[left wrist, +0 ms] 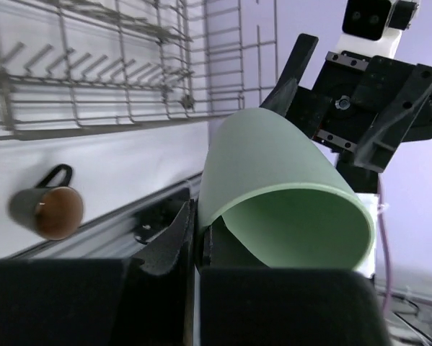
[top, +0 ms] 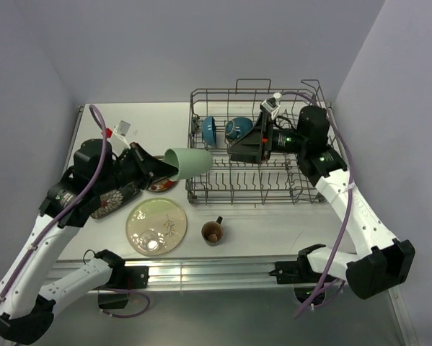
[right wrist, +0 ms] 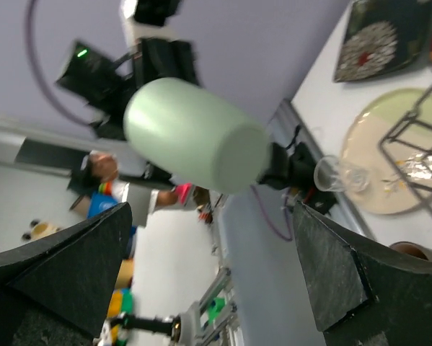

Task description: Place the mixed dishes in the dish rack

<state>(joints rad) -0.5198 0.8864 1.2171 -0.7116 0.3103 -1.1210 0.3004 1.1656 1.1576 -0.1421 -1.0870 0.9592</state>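
My left gripper (top: 156, 167) is clamped on the rim of the pale green cup (top: 190, 162), one finger inside the wall and one outside, as the left wrist view shows. The cup hangs on its side in the air, mouth toward my left arm and base toward the dish rack (top: 244, 198), just off the rack's left end. I read this step as carrying the cup in, perhaps as a hand-off. I'd move slowly, since a rim pinch on a smooth wall could let the cup swing. I'd lift it clear of the rack's top wire and keep it away from the two blue bowls (top: 210, 130) standing at the far left inside. My right gripper (top: 246, 146) hovers over the middle of the rack with its fingers spread wide and nothing between them. In the right wrist view it faces the cup's base, so I'd line that base up squarely before closing anything. The cup is matte, handleless and thin-walled, tapering slightly to a rounded base.
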